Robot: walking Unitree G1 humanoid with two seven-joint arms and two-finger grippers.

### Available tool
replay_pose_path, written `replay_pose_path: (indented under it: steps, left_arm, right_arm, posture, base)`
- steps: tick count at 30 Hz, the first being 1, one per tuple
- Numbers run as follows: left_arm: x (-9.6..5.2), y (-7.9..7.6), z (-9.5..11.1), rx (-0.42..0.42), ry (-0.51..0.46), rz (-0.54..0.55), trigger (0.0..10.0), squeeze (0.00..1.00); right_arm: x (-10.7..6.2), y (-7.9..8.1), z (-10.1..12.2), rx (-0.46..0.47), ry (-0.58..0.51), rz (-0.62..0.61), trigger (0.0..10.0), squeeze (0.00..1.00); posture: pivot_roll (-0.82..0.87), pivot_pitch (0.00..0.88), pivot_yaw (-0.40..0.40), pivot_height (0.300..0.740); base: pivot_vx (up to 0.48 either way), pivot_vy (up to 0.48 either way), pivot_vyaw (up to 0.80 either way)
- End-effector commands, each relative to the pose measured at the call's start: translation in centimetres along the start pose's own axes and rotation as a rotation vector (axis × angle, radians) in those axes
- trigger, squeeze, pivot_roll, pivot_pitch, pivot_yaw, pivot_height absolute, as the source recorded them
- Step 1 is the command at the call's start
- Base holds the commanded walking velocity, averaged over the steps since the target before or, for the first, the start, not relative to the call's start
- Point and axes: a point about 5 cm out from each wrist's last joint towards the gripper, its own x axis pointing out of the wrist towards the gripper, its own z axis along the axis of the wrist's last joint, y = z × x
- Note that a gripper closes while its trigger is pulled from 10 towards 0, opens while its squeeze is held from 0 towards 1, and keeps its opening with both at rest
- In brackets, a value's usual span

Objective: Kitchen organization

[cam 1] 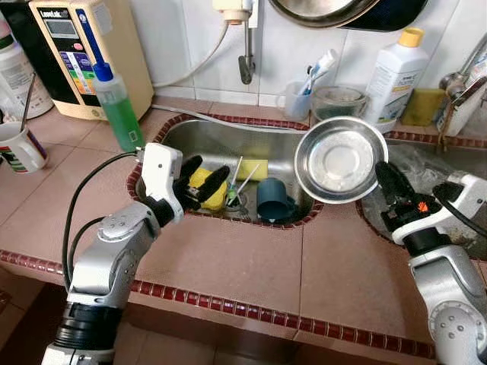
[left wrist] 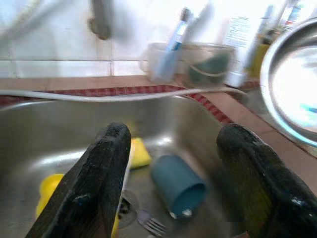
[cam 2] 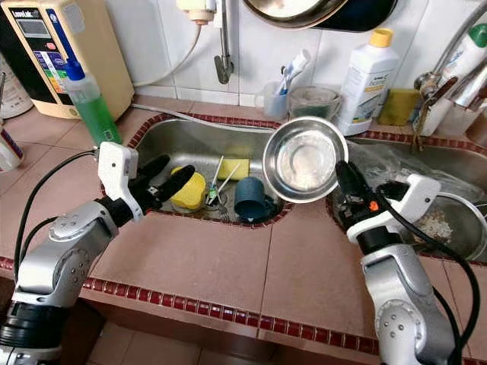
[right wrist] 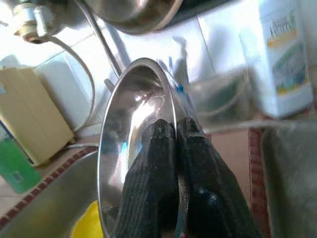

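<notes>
Right claw (cam 1: 383, 176) at centre right of the head view, fingers pinched together on the rim of a round shiny steel bowl (cam 1: 341, 160); the wrist view shows one black finger on each side of the rim, closed tight. Bowl is held tilted up on edge, its hollow facing the camera, sitting just up-left of the claw, raised over the tiled strip between the two sinks, overlapping the right rim of the stainless steel left sink (cam 1: 199, 135). Left claw (cam 1: 204, 180) at centre left, fingers spread wide apart and holding nothing, hovering at the near left edge of that sink just above a yellow sponge (cam 1: 207, 199). In the sink basin: a dark teal plastic cup (cam 1: 274, 202) lying near the drain, right of the sponge and below-left of the bowl; a flat yellow-green scrub pad (cam 1: 254, 169) toward the back. Fork tines show near the drain in the left wrist view. Brown tiled counter (cam 1: 228, 266) fills the lower frame. Green liquid squeeze bottle with blue cap (cam 1: 116, 103) stands upper left beside a beige water filter unit (cam 1: 91, 46). White bottle with yellow cap (cam 1: 396, 72) upper right, by the wall. Clear cup holding toothbrushes (cam 1: 297, 97) top centre behind the sink.
</notes>
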Motion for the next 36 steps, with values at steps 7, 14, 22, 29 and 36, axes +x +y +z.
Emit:
replay_pose_path:
  steps: [7, 14, 22, 29, 36]
  left_arm:
    - [1.5, 0.6, -0.6, 0.041, 0.000, 0.144, 10.0, 0.00]
    - [2.6, -0.3, -1.0, 0.054, -0.028, 0.158, 10.0, 0.00]
    - [3.2, -1.0, -0.8, 0.052, -0.059, 0.119, 10.0, 0.00]
    - [3.1, -0.5, -0.9, 0.071, -0.054, 0.121, 10.0, 0.00]
    - [2.8, -1.0, -1.7, 0.086, -0.035, 0.090, 10.0, 0.00]
  right_arm:
    - [0.9, 1.7, 0.2, -0.130, -0.071, 0.060, 10.0, 0.86]
    - [1.4, 2.7, 0.0, -0.148, -0.100, 0.080, 10.0, 0.00]
    - [1.3, 2.9, -0.1, -0.157, -0.110, 0.079, 10.0, 0.00]
    - [1.2, 2.4, -0.2, -0.168, -0.106, 0.067, 10.0, 0.00]
    - [0.7, 2.1, -1.3, -0.163, -0.040, 0.042, 10.0, 0.00]
  posture:
    - [-0.25, 0.037, 0.061, 0.740]
    - [-0.26, 0.032, 0.067, 0.740]
    - [-0.27, 0.032, 0.074, 0.740]
    - [-0.27, 0.021, 0.069, 0.740]
    - [-0.28, 0.017, 0.072, 0.740]
  base:
    - [0.000, 0.000, 0.00]
    - [0.000, 0.000, 0.00]
    - [0.000, 0.000, 0.00]
    - [0.000, 0.000, 0.00]
    - [0.000, 0.000, 0.00]
